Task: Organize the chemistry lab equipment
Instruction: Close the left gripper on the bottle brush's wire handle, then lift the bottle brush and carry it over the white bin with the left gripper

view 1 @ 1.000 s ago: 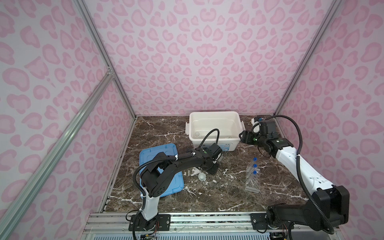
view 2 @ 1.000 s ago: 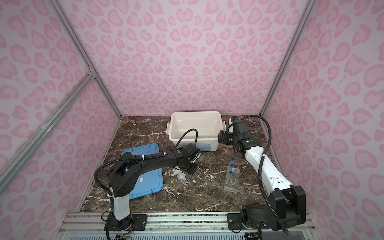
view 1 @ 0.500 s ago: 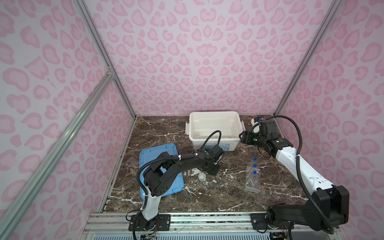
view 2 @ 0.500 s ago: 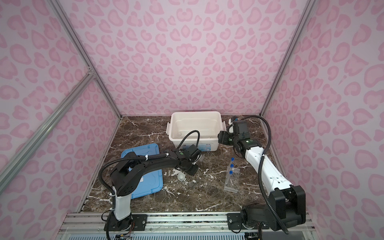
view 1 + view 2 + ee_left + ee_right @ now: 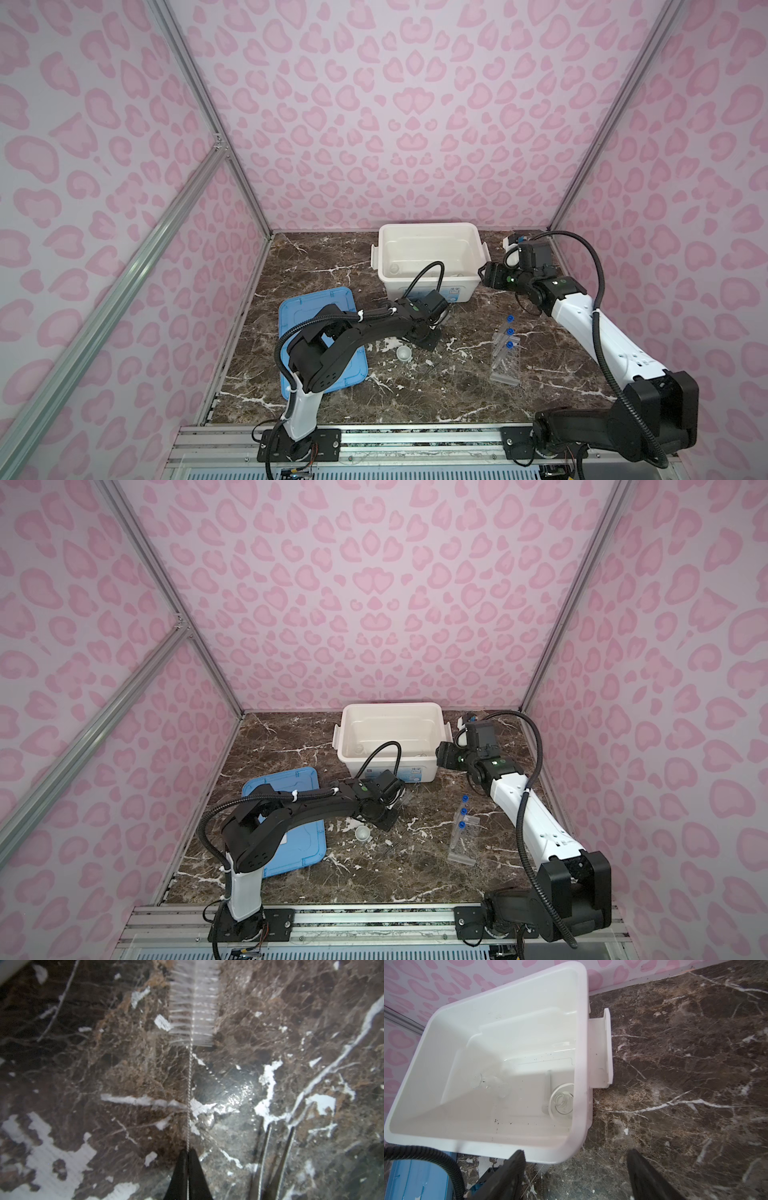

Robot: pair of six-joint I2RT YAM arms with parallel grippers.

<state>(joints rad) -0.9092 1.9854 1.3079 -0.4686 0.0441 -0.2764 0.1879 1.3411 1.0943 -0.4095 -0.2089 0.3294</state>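
Your L gripper (image 5: 188,1155) is clamped on the twisted-wire stem of a white-bristled tube brush (image 5: 192,1005), apparently flat on the brown marble table (image 5: 83,1064), just near of the white plastic bin (image 5: 483,1142). R gripper (image 5: 575,1152) gapes empty at bin's right side; clear glass beakers (image 5: 562,1101) lie inside.

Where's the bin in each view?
Top view: bin at the table's back, middle.
Top view: bin at the back, middle.
Left wrist: not clearly in it.
Right wrist: bin fills the left half of the picture.
Shared landmark: marble table, in all four.
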